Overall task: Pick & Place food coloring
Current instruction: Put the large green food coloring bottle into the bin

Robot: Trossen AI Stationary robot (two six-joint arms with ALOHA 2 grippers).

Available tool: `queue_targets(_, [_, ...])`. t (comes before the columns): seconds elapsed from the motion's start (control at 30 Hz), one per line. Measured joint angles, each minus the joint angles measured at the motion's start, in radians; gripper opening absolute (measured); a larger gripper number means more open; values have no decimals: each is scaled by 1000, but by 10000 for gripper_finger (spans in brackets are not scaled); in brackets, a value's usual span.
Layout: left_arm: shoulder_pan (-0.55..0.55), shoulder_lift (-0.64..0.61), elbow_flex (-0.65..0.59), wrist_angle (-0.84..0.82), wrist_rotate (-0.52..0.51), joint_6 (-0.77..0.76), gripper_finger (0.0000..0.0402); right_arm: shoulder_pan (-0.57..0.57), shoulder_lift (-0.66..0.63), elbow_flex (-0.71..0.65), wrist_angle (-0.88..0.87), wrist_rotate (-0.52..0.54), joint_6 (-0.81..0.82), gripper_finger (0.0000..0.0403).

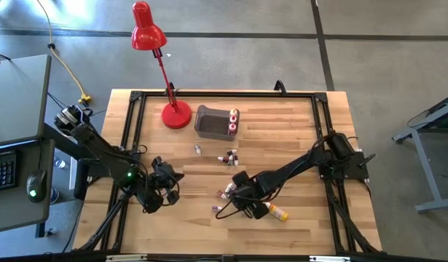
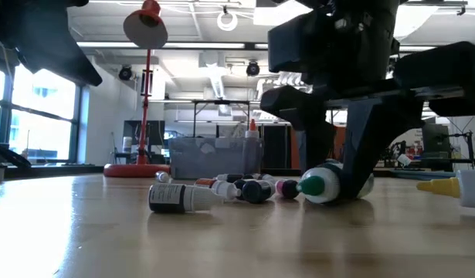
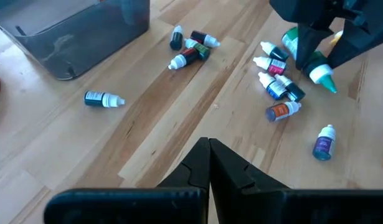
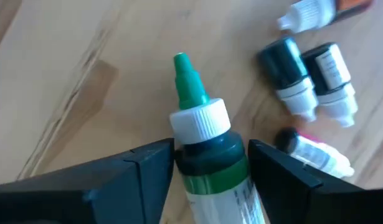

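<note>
A large food coloring bottle [image 4: 210, 155] with a green pointed cap and white collar lies on its side on the wooden table [image 1: 304, 233], right of centre; it also shows in the low view [image 2: 322, 185]. My right gripper [image 1: 245, 207] stands over it, its fingers closed in on both sides of the bottle. Several small food coloring bottles [image 3: 278, 84] lie loose beside it, and more [image 1: 229, 156] lie nearer the bin. My left gripper [image 3: 210, 155] hangs shut and empty above the table's near left part [image 1: 162, 191]. My right gripper pinches the green bottle's dark body just behind the white collar [image 4: 210, 146] between its two fingers [image 4: 147, 168]. The fingers come steeply from above and lie across the bottle. The bottle lies on its side on the table, its cap [image 4: 188, 81] pointing away from the gripper.
A grey translucent bin [image 1: 209, 120] with a few bottles standing at its right end sits at the far middle, and a red desk lamp [image 1: 176, 115] stands to its left. A yellow bottle [image 1: 278, 212] lies right of my right gripper. One small bottle [image 1: 198, 149] lies alone.
</note>
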Motion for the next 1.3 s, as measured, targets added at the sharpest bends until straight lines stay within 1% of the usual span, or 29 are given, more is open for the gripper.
queue_targets(0.13, [0, 0, 0, 0, 0, 17, 0, -10, 0, 0, 21, -3, -8, 147])
queue_targets(0.2, [0, 0, 0, 1, 0, 17, 0, -20, 0, 0, 32, -9, -3, 138])
queue_targets(0.27, [0, 0, 0, 1, 4, 17, 0, -29, 0, 0, 31, -17, -2, 137])
queue_targets(0.43, [0, 0, 0, 1, 22, 17, 0, -35, -8, 0, 41, -38, 15, 150])
queue_targets(0.53, [0, 1, 0, 2, 22, 17, 0, -35, -35, 1, 89, -43, 35, 145])
queue_targets(0.67, [0, 1, 0, 5, 15, 17, 0, -39, -92, 2, 158, -31, 42, 134])
queue_targets(0.8, [0, 1, 0, 9, 16, 17, 0, -60, -163, 2, 233, 14, 31, 143])
queue_targets(0.9, [0, 1, 1, 10, 19, 17, 0, -77, -218, -6, 323, 11, 5, 146])
queue_targets(1.0, [0, 1, 1, 10, 23, 26, 0, -97, -283, -64, 490, -36, -33, 138])
queue_targets(1.1, [4, 1, 1, 6, 23, 76, 0, -127, -341, -185, 710, -85, -24, 134])
queue_targets(1.2, [27, 1, 1, 4, 29, 152, 0, -158, -376, -367, 1018, -102, 16, 141])
queue_targets(1.3, [57, 1, 1, 13, 31, 227, 7, -178, -374, -553, 1397, -70, 75, 150])
